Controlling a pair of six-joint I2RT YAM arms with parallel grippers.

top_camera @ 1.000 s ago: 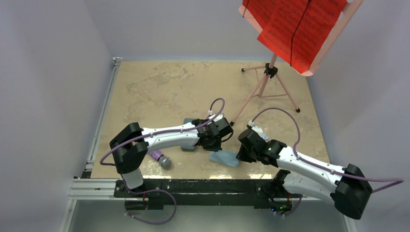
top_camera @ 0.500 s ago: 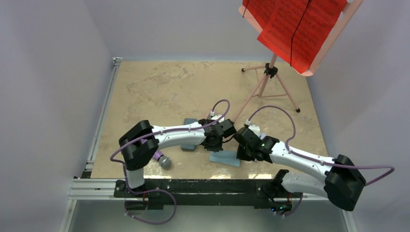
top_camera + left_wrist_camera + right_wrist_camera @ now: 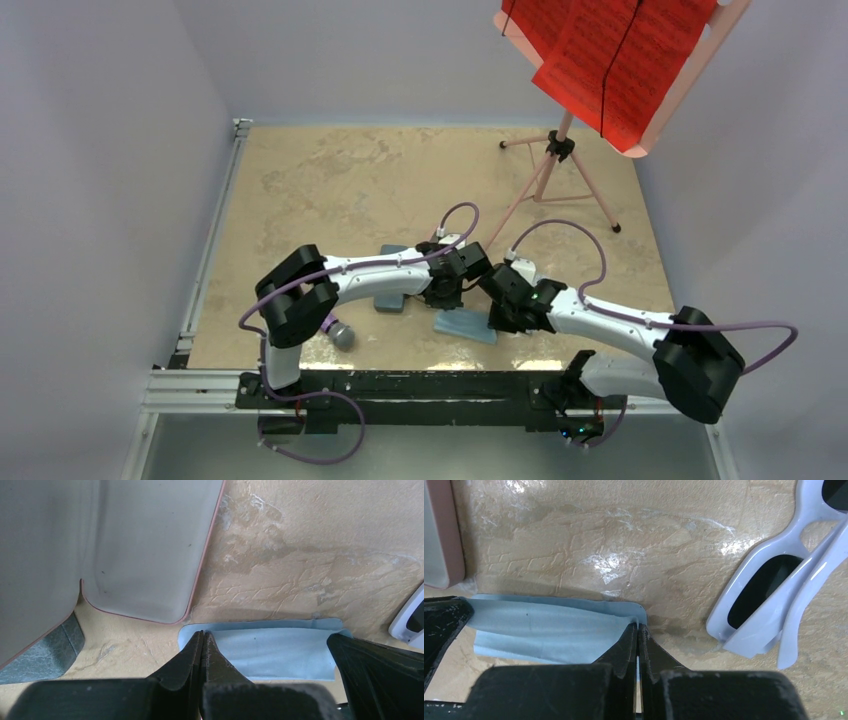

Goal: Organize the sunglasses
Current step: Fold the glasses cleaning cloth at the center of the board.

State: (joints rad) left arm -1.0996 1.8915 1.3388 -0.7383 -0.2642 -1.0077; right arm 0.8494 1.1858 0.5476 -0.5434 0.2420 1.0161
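The white sunglasses (image 3: 774,580) with dark lenses lie folded on the table right of my right gripper, and their edge shows in the left wrist view (image 3: 411,617). The brown pair is out of view. A folded light blue cloth (image 3: 462,327) lies flat between my grippers. My left gripper (image 3: 202,633) is shut on the cloth (image 3: 280,647) at its far left corner. My right gripper (image 3: 638,626) is shut on the cloth (image 3: 544,627) at its far right corner, which is pinched up slightly. An open pink-rimmed case (image 3: 145,545) with a grey inside lies just beyond the cloth.
A grey-blue case (image 3: 392,300) lies under my left forearm and shows in the left wrist view (image 3: 45,650). A purple and grey object (image 3: 335,330) lies near the front left. A pink music stand (image 3: 555,150) with red sheets (image 3: 610,60) stands at the back right.
My right gripper has moved down onto the cloth. My left gripper has shifted slightly right. The cloth stays in place.
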